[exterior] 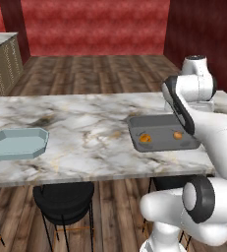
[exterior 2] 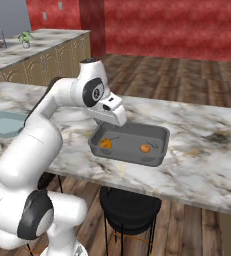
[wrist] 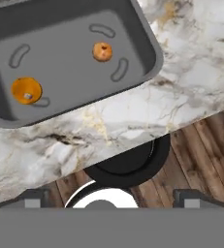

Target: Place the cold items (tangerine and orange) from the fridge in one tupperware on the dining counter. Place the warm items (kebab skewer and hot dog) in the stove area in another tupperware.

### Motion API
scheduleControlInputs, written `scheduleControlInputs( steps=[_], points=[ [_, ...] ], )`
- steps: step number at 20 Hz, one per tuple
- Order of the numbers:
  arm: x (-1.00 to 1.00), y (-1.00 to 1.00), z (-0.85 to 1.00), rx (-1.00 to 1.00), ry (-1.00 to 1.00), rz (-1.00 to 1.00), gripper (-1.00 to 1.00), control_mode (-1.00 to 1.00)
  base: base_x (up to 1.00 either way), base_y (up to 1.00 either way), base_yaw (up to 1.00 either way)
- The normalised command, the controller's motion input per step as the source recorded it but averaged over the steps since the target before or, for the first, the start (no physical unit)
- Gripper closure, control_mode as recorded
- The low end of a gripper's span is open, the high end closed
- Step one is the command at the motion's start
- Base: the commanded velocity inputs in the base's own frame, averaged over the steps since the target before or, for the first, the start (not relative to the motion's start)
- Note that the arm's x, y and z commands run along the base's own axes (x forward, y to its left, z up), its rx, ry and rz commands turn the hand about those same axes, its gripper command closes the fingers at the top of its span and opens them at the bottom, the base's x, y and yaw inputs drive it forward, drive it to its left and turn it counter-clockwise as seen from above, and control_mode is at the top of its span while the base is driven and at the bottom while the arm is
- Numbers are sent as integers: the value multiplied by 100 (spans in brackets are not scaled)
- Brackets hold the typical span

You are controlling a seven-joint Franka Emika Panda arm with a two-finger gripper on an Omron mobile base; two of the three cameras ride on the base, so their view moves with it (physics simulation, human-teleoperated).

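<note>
So the marble surface runs under my tool, which is spread wide with nothing in it. The grey tupperware sits just ahead, with orange and tangerine inside, well apart.

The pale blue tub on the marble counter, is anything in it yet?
Empty. The pale blue tub shows only its bare floor, while both orange fruits lie in the dark grey tub further along the counter.

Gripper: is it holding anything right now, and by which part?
Nothing is held. The gripper is open, with both fruits lying in the grey tupperware.
</note>
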Motion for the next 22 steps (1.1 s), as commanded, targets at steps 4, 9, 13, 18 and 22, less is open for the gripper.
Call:
scheduleControlInputs(
  steps=[4,9,13,18,22],
  points=[
    [-100,18,-52,-1,-12,0,-100,-100,0,0,0],
    [-100,8,-56,21,-57,0,-100,-100,0,0,0],
    [-100,33,-16,17,-70,0,-100,-100,0,0,0],
    [-60,91,-33,0,-42,0,-100,-100,0,0,0],
    [-6,84,-18,-7,-11,0,-100,-100,0,0,0]
  ],
)
